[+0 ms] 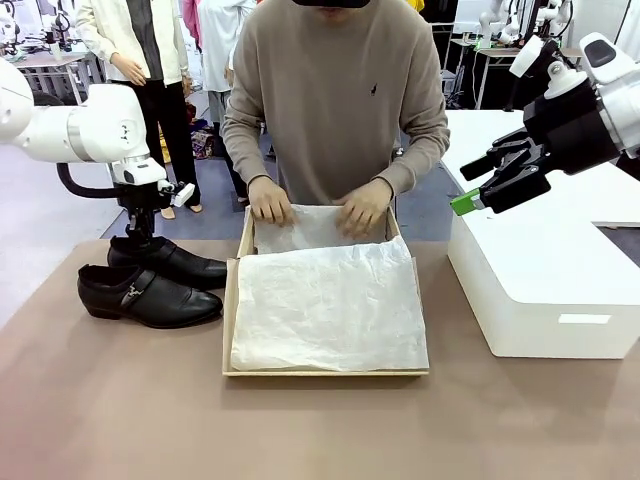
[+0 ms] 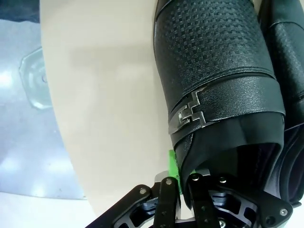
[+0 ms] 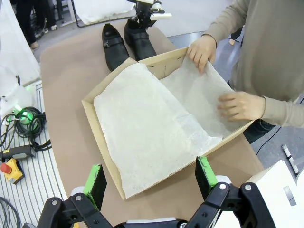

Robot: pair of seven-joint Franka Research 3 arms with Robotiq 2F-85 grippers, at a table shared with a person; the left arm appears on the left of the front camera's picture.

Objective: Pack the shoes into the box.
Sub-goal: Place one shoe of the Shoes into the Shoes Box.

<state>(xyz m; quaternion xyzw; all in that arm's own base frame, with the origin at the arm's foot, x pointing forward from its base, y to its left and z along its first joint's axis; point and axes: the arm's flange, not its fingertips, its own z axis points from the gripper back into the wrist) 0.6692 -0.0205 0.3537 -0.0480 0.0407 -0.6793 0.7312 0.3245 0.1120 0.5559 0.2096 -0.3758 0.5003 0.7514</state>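
Brown bench (image 1: 100, 420), person standing at the far side. Shoes (image 1: 150, 292) lie side by side just left of the box (image 1: 231, 320), toes toward it. Left gripper (image 2: 183, 175) pinches the side collar of the far shoe (image 1: 175, 262), one finger inside and one outside; this is probably the firmest edge to lift by. Person's hands (image 1: 270, 203) press the tissue paper (image 1: 330, 305) at the box's far end, apparently readying the lining. Right gripper (image 1: 468, 185) is spread and empty, raised over the white box (image 1: 540, 290), clear of the work.
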